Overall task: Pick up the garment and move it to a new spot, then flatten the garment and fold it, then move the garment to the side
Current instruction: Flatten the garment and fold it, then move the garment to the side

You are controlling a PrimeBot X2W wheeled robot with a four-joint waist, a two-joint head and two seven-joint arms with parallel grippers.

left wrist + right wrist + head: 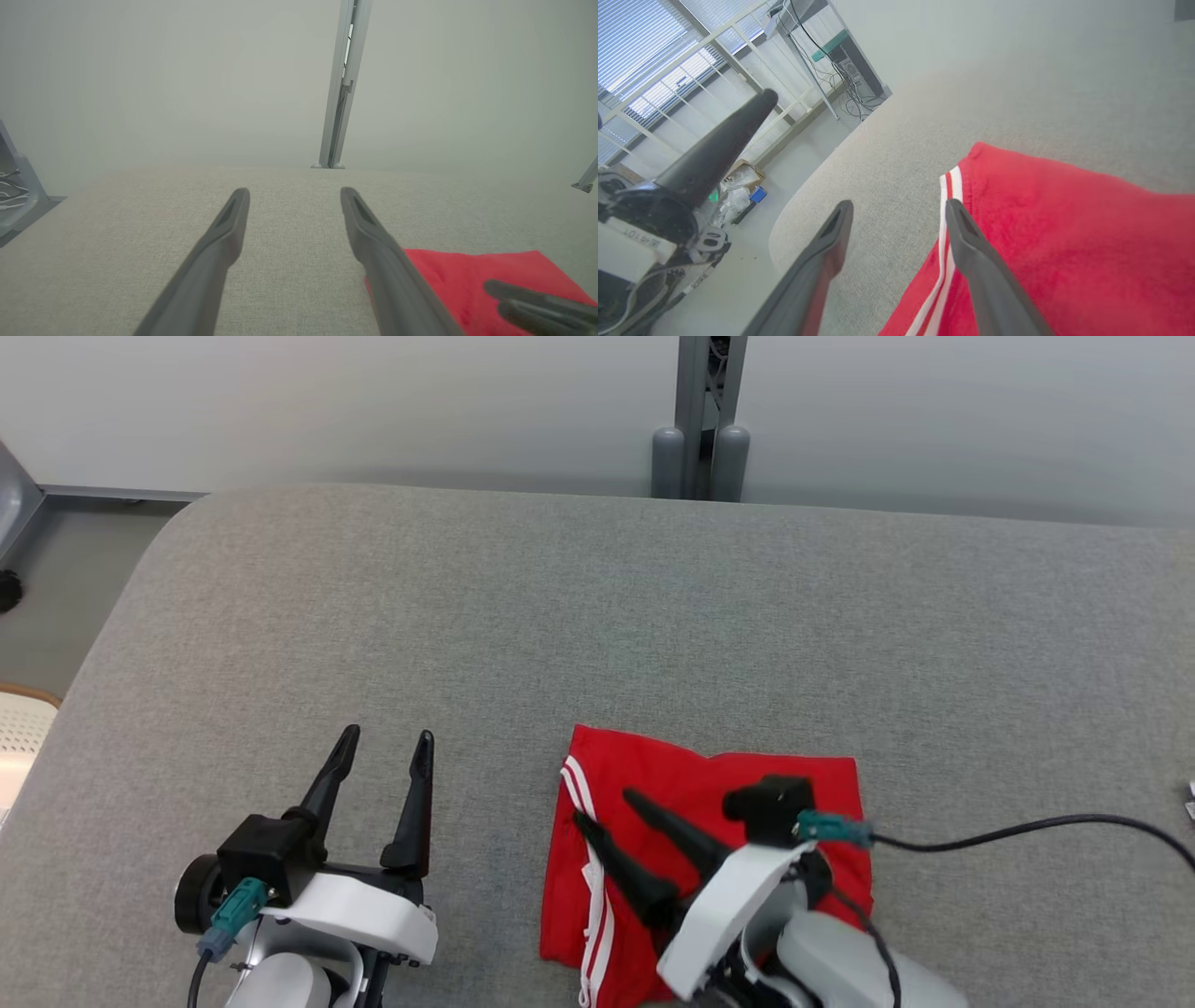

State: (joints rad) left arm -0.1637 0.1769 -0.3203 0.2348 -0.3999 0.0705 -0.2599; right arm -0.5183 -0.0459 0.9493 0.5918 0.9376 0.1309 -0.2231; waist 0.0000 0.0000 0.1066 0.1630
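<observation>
The garment is a red piece with white stripes, lying folded on the grey table at the front, right of centre. Its striped edge shows in the right wrist view as the garment. My right gripper hovers over its left edge, open, with nothing between the fingers; in its own view the right gripper straddles the striped hem. To the left, my left gripper stands open over bare cloth, apart from the garment. The left gripper is empty in its own view.
A black cable runs from the right wrist across the table's right side. A grey post stands behind the far edge. The table's rounded left corner drops to the floor.
</observation>
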